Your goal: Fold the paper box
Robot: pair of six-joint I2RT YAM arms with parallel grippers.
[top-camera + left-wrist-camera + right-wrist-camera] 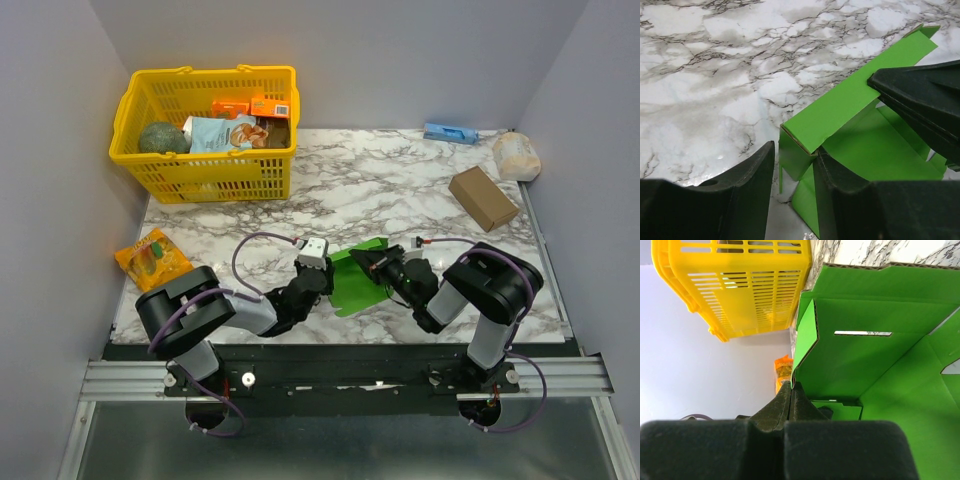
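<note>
Okay, the paper box [355, 280] lies half opened on the marble worktop [400, 190], close to the near edge and about midway along it, between the two arms. It is bright green card with one long panel raised and the rest flat. The left gripper [318, 283] comes in low from the left. In the left wrist view its jaws stand apart around the box's near corner: a small upright flap sits in the gap, one finger [850, 200] is against the card, and the other finger is clear of it with bare marble showing between. The right gripper [363, 257] comes in from the right with its jaws pressed together, pinching a thin edge of the green card. The right wrist view shows the card edge caught between the tips, with the box's inside, a slot and creased flaps beyond. The left wrist view also shows the right gripper's black tip on the raised panel. A yellow basket [210, 175] with packets and a dark round item in it stands at the far left corner. An orange packet [152, 255] lies by the left edge, toward the near side. A brown cardboard box [483, 197] lies near the right edge. A blue item [450, 132] is at the far edge, and a pale bundle [517, 155] is in the far right corner.
</note>
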